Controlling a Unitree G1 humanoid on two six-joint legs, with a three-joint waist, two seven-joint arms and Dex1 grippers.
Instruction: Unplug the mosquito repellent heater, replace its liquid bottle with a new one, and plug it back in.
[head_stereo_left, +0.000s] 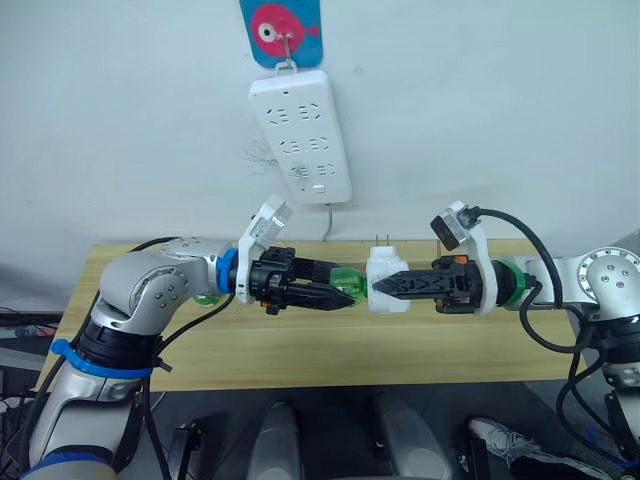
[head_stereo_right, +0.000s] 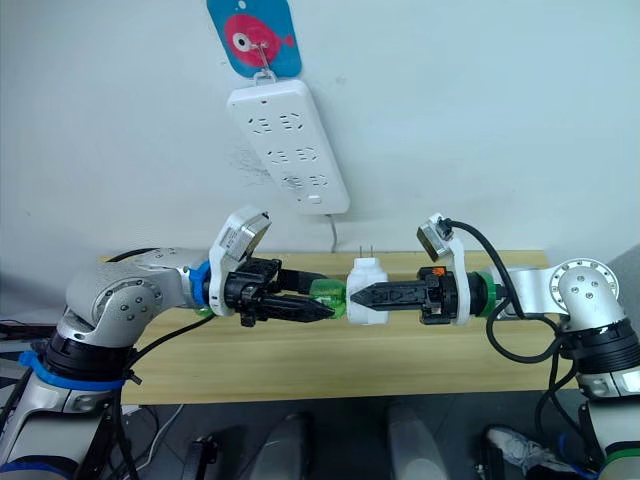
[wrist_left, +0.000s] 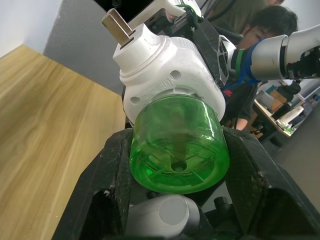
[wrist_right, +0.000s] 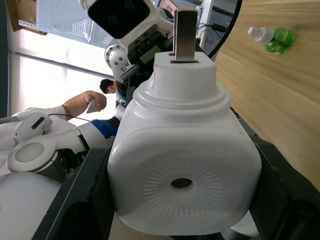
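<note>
Head view, heater: the small white rounded plastic mosquito repellent heater (head_stereo_left: 387, 281) hangs in the air above the long pale wooden table (head_stereo_left: 300, 350), below and right of the white power strip (head_stereo_left: 301, 136) hung on the wall; prongs point up.
Head view, right gripper: the right gripper (head_stereo_left: 388, 285) clamps the heater's body from the robot's right side.
Head view, left gripper: the left gripper (head_stereo_left: 338, 294) is closed around the translucent green liquid bottle (head_stereo_left: 347, 283), which meets the heater's left side.
Left wrist view: black fingers (wrist_left: 107, 175) press both flanks of the green bottle (wrist_left: 176, 150); its neck sits in the white heater (wrist_left: 167, 72). A person shows behind the heater.
Right wrist view: the heater (wrist_right: 184, 165) sits between the right fingers (wrist_right: 82, 195), round hole facing the camera. A second green bottle with a white cap (wrist_right: 273, 39) stands on the table (wrist_right: 270, 95), well apart from the heater.
</note>
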